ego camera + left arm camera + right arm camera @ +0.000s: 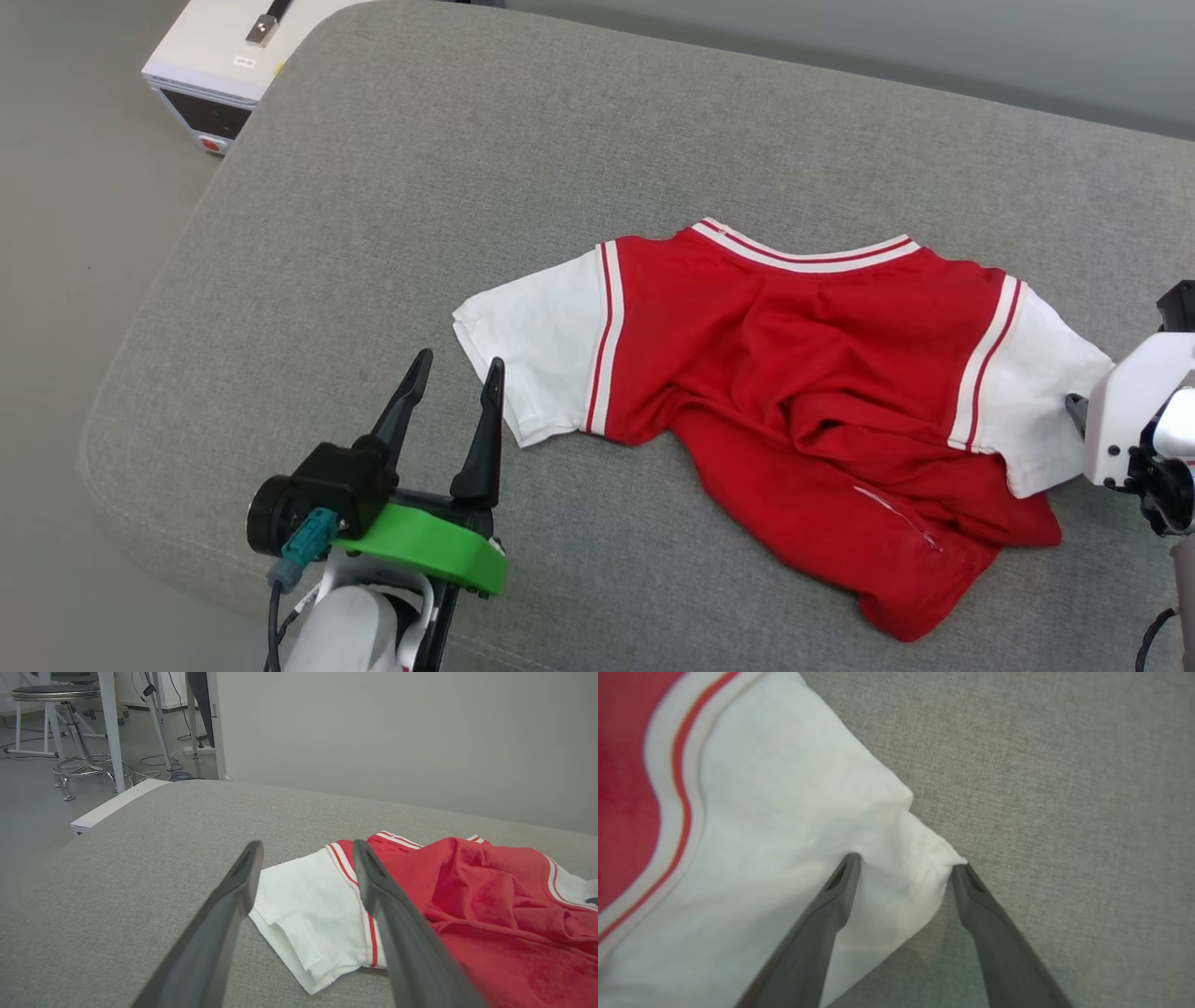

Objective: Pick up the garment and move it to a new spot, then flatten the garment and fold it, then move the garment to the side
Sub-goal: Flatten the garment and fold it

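While left gripper (459, 360) and right gripper (906, 862) gape by the garment (794, 373), a white box (210, 65) flanks the cushion (420, 187)

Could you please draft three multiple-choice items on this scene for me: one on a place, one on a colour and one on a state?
1. Where does the garment lie?
A. on the grey cushion
B. in a basket
C. on a hanger

2. What colour are its sleeves?
A. black
B. blue
C. white

3. How is the right gripper?
A. shut on the collar
B. open, with a sleeve corner between its fingers
C. open, far off from the garment

Answers:
1 A: the head view shows it spread on the grey fabric surface.
2 C: both short sleeves are white, edged with red-and-white stripes.
3 B: the right wrist view shows the fingers apart with the white corner between them.
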You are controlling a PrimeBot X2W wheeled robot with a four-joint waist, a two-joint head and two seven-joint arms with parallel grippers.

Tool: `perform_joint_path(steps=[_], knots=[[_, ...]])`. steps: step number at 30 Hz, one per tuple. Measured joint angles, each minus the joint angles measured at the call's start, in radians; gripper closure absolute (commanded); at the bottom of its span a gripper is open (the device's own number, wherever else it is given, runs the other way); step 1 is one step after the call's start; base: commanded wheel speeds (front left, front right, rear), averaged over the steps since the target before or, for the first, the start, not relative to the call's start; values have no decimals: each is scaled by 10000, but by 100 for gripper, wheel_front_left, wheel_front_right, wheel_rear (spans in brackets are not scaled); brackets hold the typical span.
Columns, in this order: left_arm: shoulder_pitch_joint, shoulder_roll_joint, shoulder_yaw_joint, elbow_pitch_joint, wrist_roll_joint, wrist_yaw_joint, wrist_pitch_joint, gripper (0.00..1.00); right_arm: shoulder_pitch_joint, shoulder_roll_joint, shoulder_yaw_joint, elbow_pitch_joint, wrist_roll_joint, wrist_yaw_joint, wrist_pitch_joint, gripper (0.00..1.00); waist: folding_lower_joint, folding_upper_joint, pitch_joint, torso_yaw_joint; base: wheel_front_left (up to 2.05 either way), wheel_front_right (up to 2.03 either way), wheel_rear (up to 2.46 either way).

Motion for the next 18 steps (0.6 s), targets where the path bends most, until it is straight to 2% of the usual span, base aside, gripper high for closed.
perform_joint_path(steps=[1,10,18], knots=[[1,-2,21,10,27,-2,0,0,2,0,36,52,8,0,-63,100,0,0,-7,-11,0,0,0],[13,2,180,236,171,-71,0,0,71,-25,96,405,146,13,-777,100,0,0,-361,-383,0,0,0],[31,23,169,328,167,-71,-2,0,602,-723,-431,380,171,13,-857,100,0,0,-667,-870,0,0,0]])
